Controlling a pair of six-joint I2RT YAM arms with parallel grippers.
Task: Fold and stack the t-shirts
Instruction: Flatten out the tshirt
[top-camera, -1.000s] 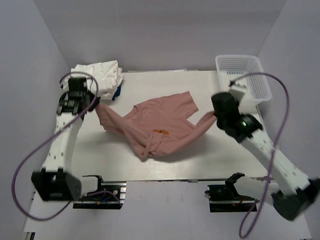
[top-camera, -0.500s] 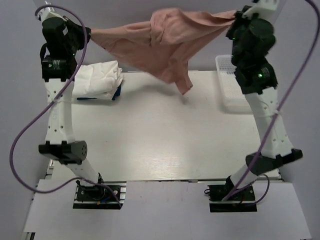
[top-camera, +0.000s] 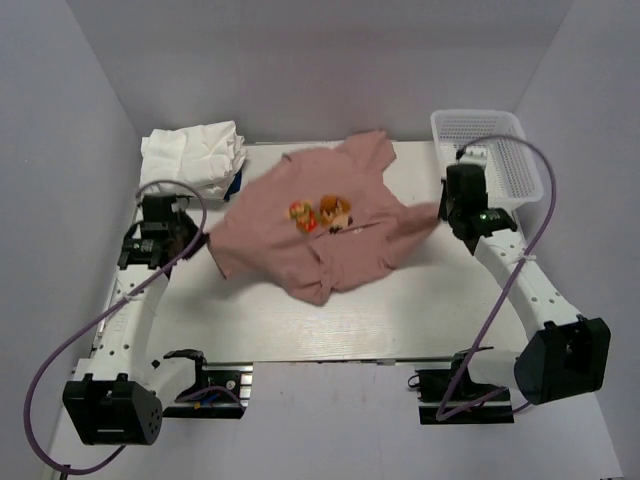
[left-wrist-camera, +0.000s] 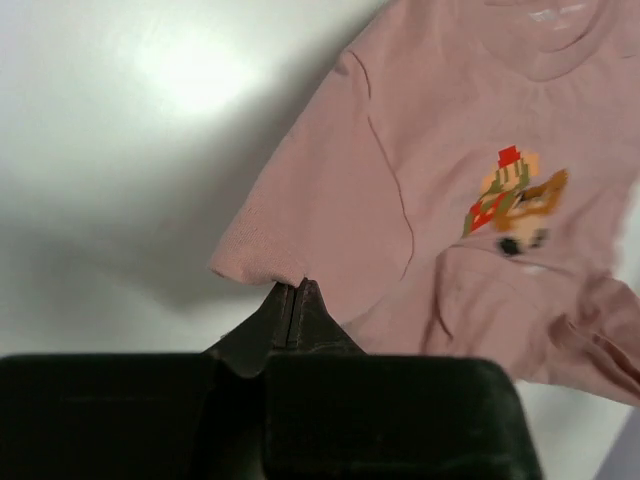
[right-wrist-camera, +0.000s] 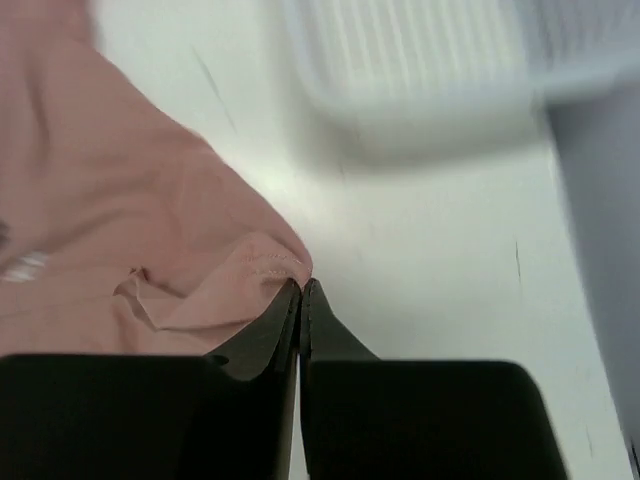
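Pink t-shirt (top-camera: 340, 245) lies spread across the middle of the table (top-camera: 400, 310), front up, w/ the cartoon print (top-camera: 322, 214) showing near its ctr. One sleeve points to the back of the table. Cloth is rumpled along the near side, w/ a bunched fold at the front edge.

The left gripper (top-camera: 203, 240) sits at the shirt's left edge. In the left wrist view its fingers (left-wrist-camera: 312, 312) are pressed tight together on the hem of a sleeve, pinching a small bit of cloth. That sleeve edge looks raised a little, w/ a shadow on the table beneath it. The print is fairly clear in this view, a blocky figure in red, tan, green & orange-brown w/ black parts.

The right gripper (top-camera: 438, 213) is at the shirt's right edge, opposite the left one, shirt stretched btwn the two. In the right wrist view its fingers (right-wrist-camera: 325, 322) are clamped w/ no gap, nipping a folded hem of pink cloth at the tips. Bare table lies to the right of that pinch.

White t-shirts (top-camera: 195, 152) sit in a folded pile at the back-left corner, just beside the pink shirt's back-left edge; can't tell if they touch. A blue item (top-camera: 234, 186) peeks out under the pile's right side.

The basket (top-camera: 476, 114) stands at the back-right corner, beyond the right gripper & apart from the pink shirt. It is only a blur in the right wrist view.
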